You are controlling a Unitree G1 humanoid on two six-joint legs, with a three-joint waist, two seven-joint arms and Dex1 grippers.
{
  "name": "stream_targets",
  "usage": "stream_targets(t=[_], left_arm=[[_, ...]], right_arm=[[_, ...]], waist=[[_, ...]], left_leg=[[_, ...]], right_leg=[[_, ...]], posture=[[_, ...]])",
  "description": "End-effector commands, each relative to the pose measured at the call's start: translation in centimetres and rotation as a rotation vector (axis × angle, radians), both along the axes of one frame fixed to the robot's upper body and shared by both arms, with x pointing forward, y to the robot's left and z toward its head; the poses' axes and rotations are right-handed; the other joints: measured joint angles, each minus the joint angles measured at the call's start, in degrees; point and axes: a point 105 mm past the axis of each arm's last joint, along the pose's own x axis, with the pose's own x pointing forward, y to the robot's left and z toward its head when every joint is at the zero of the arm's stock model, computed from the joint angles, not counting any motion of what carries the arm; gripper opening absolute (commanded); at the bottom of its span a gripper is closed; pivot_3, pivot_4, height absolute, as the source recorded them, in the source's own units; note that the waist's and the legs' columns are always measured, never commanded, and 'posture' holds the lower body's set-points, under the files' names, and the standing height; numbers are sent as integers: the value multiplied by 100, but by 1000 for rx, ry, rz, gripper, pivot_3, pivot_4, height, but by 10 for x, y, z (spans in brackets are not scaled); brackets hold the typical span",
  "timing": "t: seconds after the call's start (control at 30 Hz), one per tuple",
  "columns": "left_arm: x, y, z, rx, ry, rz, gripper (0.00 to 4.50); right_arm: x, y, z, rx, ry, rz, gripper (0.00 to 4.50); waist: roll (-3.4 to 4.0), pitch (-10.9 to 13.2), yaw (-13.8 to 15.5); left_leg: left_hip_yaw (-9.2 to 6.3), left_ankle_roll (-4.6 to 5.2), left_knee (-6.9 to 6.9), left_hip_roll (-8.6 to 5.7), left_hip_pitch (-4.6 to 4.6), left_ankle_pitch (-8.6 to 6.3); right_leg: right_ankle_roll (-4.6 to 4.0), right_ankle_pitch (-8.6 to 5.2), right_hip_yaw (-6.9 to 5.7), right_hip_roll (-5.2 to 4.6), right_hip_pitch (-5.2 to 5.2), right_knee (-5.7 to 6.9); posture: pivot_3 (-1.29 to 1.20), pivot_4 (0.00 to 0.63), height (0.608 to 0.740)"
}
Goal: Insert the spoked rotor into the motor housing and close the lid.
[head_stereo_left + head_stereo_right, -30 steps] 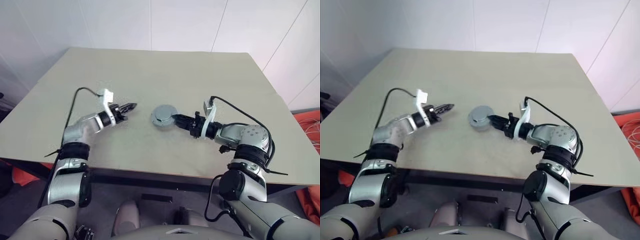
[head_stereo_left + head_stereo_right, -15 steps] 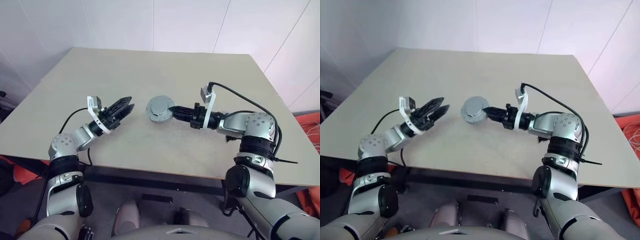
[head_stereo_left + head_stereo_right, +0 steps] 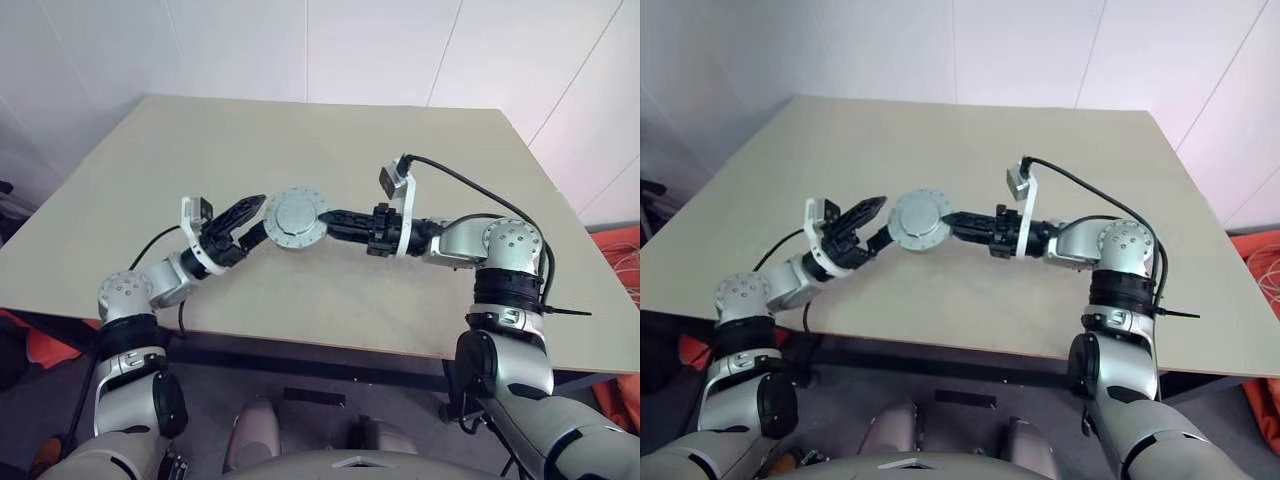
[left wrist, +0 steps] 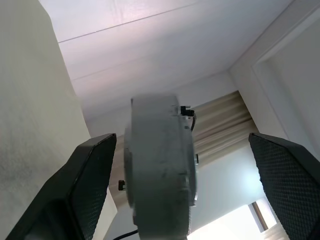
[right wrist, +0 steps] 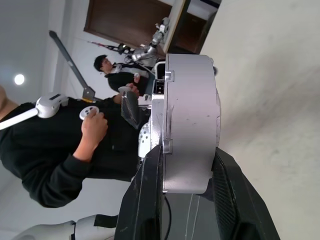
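Note:
A thick round silver-grey motor housing (image 3: 296, 217) hangs above the table, tilted. Its flat grey disc face, apparently the lid, faces the head camera. My right gripper (image 3: 327, 218) is shut on its rim from the right, and the right wrist view shows both fingers (image 5: 146, 200) clamping the housing (image 5: 187, 125). My left gripper (image 3: 254, 221) is open just to the left of it. In the left wrist view the housing (image 4: 160, 165) sits between the spread fingers (image 4: 85, 190) with a gap on each side. The spoked rotor is hidden.
The beige table (image 3: 330, 140) stretches out below both arms, with its front edge near me and white walls behind it. A person in black (image 5: 60, 140) holding controllers shows in the right wrist view.
My right gripper lifted the housing off the table, tilted it and carried it left. My left gripper went from shut to open, rolled, and now flanks the housing.

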Motion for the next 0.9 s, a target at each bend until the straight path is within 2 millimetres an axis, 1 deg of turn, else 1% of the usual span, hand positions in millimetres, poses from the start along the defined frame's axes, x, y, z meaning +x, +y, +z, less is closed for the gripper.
stream_targets(t=[0.03,0.3,0.4,0.57,0.6,0.8,0.9], left_arm=[[-6,-8,7,29,-46,-36,4500],[-6,-9,12,-11,-52,-48,4500],[-6,-10,14,-26,-50,-54,3867],[-8,-12,14,-14,-54,-70,2217],[-8,-12,14,-14,-55,-70,2086],[-8,-11,15,-7,-60,-75,2089],[-9,-11,15,-6,-63,-81,2089]], right_arm=[[-6,11,35,72,-117,58,1140],[-8,16,34,55,-114,70,1140],[-8,15,33,48,-111,69,1140],[-8,14,31,40,-106,63,1140],[-7,14,31,38,-105,62,1140],[-3,14,28,15,-97,35,1140],[0,13,32,39,-105,15,1140]], waist=[[0,0,-9],[0,0,-13],[0,0,-13],[0,0,-15],[0,0,-16],[0,0,-15],[0,0,-15]], left_leg=[[0,0,1,0,0,0],[-3,0,7,0,0,0],[-3,0,10,-2,0,0],[-4,0,18,-1,0,0],[-5,0,19,-1,1,0],[-6,0,25,-2,1,0],[-6,0,26,-2,0,0]], right_leg=[[1,1,0,0,0,0],[8,4,0,0,4,1],[11,6,0,0,6,1],[19,11,0,0,10,2],[21,12,0,0,11,2],[25,15,1,-1,15,2],[25,15,1,-1,15,2]], posture=[[0,0,740],[0,0,740],[0,0,740],[0,0,740],[0,0,740],[0,0,740],[0,0,740]])
